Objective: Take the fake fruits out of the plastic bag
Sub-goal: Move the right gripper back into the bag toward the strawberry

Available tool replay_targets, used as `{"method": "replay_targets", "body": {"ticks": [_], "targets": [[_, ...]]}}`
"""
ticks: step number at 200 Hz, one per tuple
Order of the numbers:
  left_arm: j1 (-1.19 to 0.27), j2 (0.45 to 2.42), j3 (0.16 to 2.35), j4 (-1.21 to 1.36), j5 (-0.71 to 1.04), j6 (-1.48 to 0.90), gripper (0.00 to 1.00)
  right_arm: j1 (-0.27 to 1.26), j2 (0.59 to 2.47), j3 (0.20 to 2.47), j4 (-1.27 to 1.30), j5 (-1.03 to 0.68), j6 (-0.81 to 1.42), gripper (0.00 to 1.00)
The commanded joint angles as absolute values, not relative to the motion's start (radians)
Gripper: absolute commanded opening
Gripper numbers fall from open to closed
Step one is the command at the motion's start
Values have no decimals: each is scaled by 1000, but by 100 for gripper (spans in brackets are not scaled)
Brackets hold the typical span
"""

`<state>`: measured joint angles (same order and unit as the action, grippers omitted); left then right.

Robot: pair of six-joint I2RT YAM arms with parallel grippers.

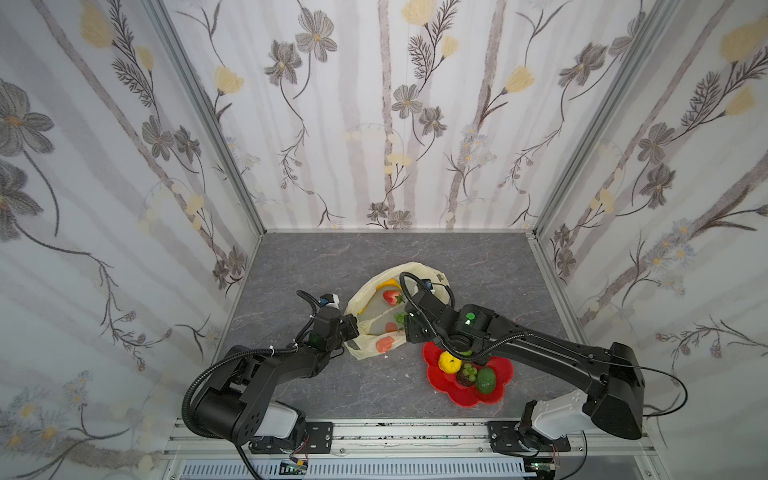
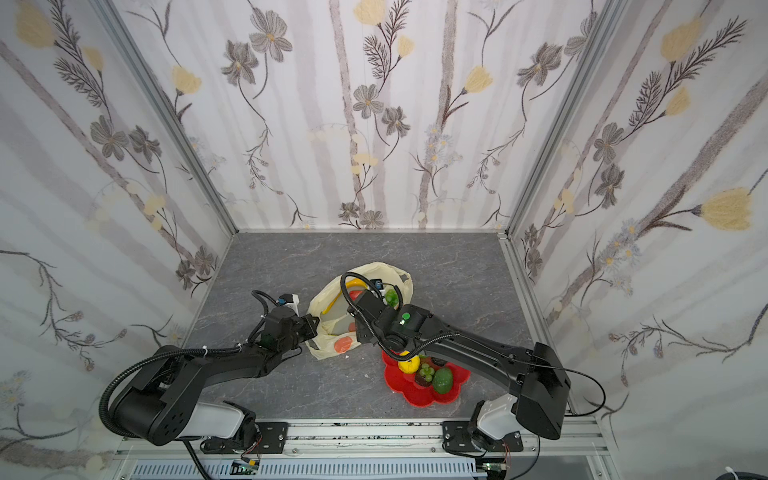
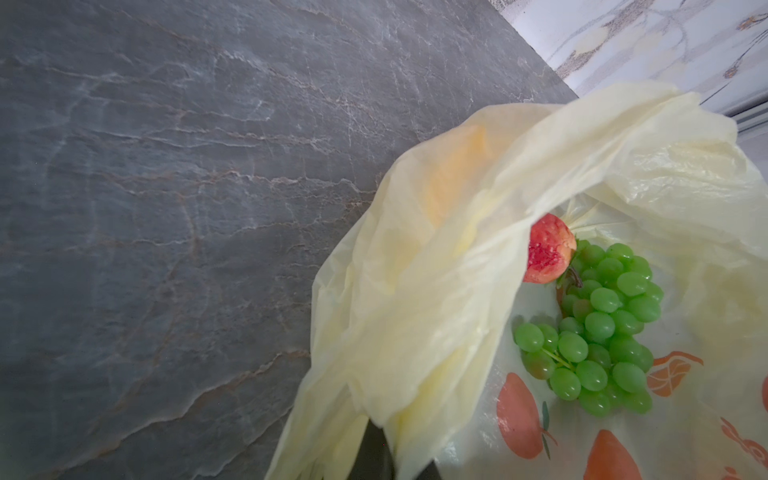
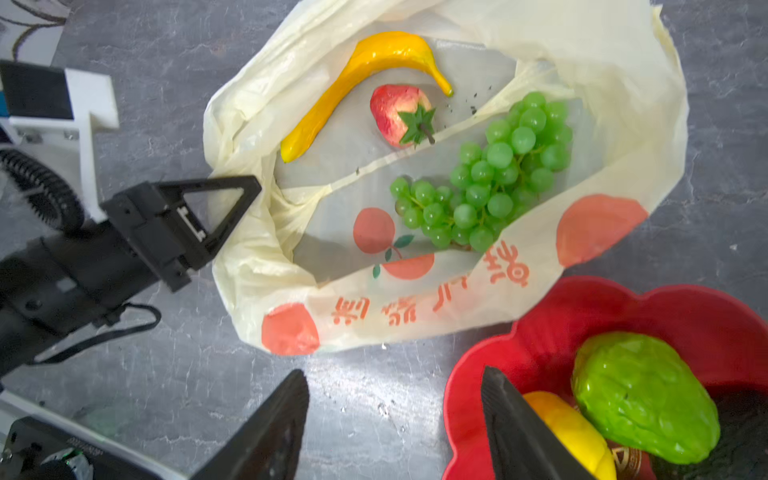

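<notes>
On tabletop (image 1: 311, 257): plastic bag (image 4: 623, 83) lying flat, rim pinched by left jaws to keep mouth open. Beside it: red dish (image 4: 540, 328) collecting removed fruits (image 4: 644, 395). Remaining inside bag: grape bunch (image 4: 490, 178), banana (image 4: 353, 70), strawberry (image 4: 395, 112). Right jaws spread, empty, apparently poised for next pick.

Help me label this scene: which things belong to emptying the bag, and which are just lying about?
Job: plastic bag; banana, strawberry, grape bunch inside it; lemon, bumpy green fruit in the red dish; left gripper shut on the bag's rim.
Lying about: white specks on the table; the dish only receives fruit.
</notes>
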<state>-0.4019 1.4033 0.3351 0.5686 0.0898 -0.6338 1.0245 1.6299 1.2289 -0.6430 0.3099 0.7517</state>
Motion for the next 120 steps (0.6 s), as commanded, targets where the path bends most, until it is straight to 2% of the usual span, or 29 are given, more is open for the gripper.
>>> {"method": "replay_targets", "body": {"ticks": [1, 34, 77, 120], "targets": [[-416, 1366, 331, 591, 50, -600, 0, 977, 1681, 1306, -600, 293, 649, 66], [-425, 1335, 338, 561, 22, -573, 0, 882, 1789, 1426, -544, 206, 549, 62], [-433, 1343, 348, 549, -2, -548, 0, 757, 1921, 1473, -477, 32, 452, 54], [-445, 1340, 353, 548, -11, -533, 0, 704, 2053, 1493, -470, -6, 416, 48]]}}
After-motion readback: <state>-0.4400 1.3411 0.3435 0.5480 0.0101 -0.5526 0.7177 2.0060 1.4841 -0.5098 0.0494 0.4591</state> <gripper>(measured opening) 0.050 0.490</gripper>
